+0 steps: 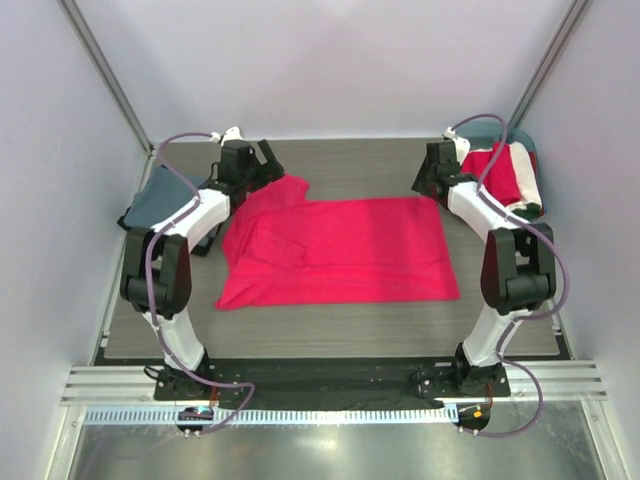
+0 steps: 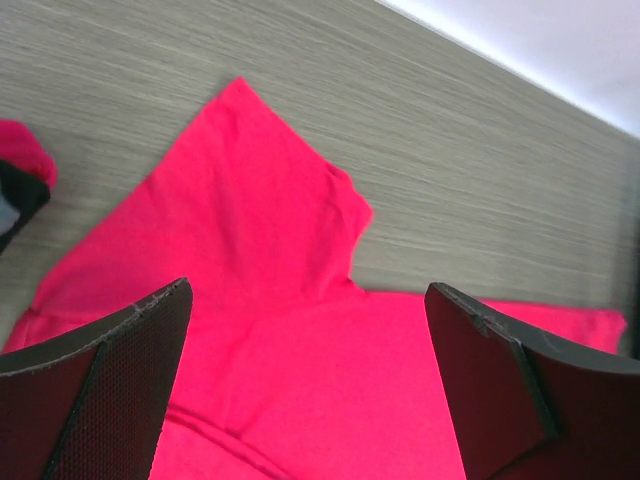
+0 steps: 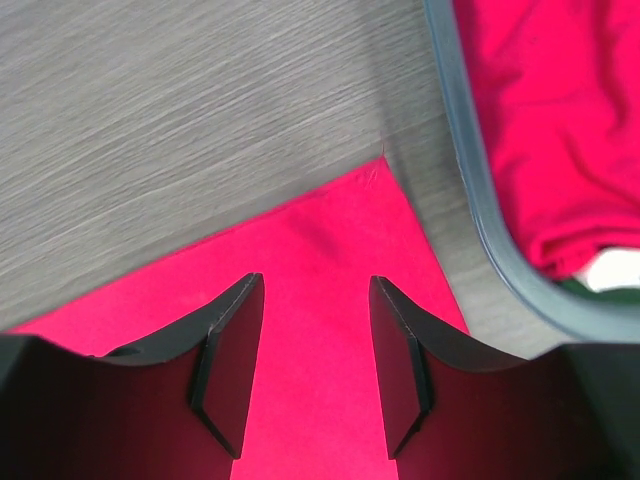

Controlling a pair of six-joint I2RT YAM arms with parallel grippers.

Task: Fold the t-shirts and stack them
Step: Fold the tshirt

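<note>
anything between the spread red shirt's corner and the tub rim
Just bare table between red shirt and tub rim, per the right wrist view.

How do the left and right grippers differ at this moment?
The left gripper has its jaws spread wide; the right gripper holds them narrower, though open. The left is over the sleeve of the crimson shirt, the right over its far right corner beside the tub. Both hang above the same shirt, neither gripping cloth.
</note>
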